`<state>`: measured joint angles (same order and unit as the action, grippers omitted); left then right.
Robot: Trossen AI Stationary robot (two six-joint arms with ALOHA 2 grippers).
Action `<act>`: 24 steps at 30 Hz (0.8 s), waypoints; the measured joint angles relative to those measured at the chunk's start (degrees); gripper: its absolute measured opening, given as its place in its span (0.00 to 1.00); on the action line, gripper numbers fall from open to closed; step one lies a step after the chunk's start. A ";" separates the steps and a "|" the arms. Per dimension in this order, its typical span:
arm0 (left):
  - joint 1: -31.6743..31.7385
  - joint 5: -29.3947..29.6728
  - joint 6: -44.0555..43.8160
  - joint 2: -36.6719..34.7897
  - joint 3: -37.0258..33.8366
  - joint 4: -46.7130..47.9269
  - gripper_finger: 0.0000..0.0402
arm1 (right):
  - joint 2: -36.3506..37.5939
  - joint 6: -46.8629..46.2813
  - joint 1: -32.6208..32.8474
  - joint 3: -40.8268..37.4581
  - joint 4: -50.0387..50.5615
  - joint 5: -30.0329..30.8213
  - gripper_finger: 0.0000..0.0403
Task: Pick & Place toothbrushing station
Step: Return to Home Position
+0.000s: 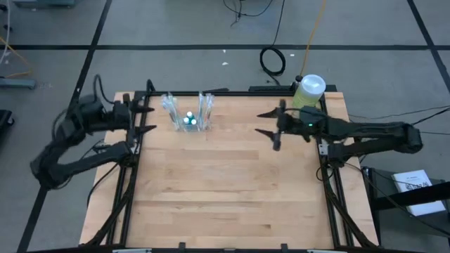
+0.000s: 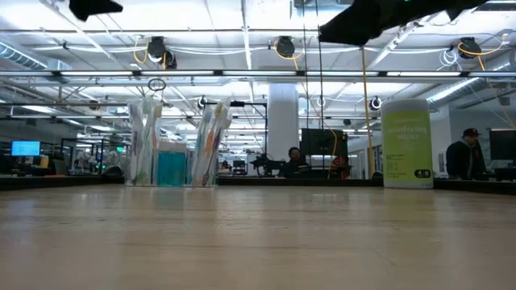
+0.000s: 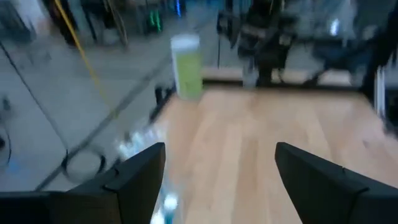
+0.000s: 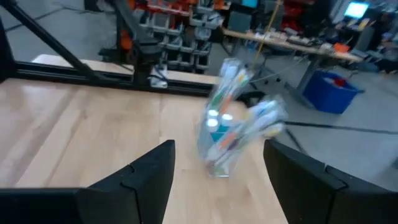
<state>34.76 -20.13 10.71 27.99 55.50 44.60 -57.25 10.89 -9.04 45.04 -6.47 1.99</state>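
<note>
Near the table's [image 1: 225, 197] far edge, left of centre, the toothbrushing station [image 1: 188, 112] stands upright and free, with nothing touching it. Its loading looks finished, which would explain why both arms sit back from it. The left gripper [image 1: 146, 117] hangs just beside it at the table's left rim, fingers spread and empty. The right gripper [image 1: 267, 124] hovers well apart toward the right side, likewise spread and holding nothing. That clearance fits a retreat to rest rather than another grasp. A green bottle [image 1: 309, 90] with a white cap stands at the far right corner, apart from the job.

From overhead, the holder's contents show as pale teal caps [image 1: 188, 119] with clear brush packs at the sides. The low view adds the blue mouthwash [image 2: 171, 167] low between tall clear compartments, with brushes [image 2: 211, 133] upright in them. The right wrist view frames the station between its own parted fingers. The left wrist view looks across to the bottle and the other arm, with the station only a blur at the side.
</note>
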 joint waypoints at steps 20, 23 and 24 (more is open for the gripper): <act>-1.93 2.20 -15.70 -26.73 -46.05 -36.47 0.77 | 20.66 -7.33 -0.13 -14.46 -2.79 6.59 0.59; -4.25 2.22 -15.74 -27.41 -49.34 -42.40 0.77 | 22.60 -8.67 -0.15 -16.35 -2.97 9.61 0.59; -5.10 2.23 -15.75 -27.41 -50.12 -43.69 0.77 | 23.13 -8.90 -0.15 -16.76 -3.04 9.93 0.59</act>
<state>29.66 -17.91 -5.04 0.58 5.38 0.91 -34.12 1.98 -9.19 28.28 -9.51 11.92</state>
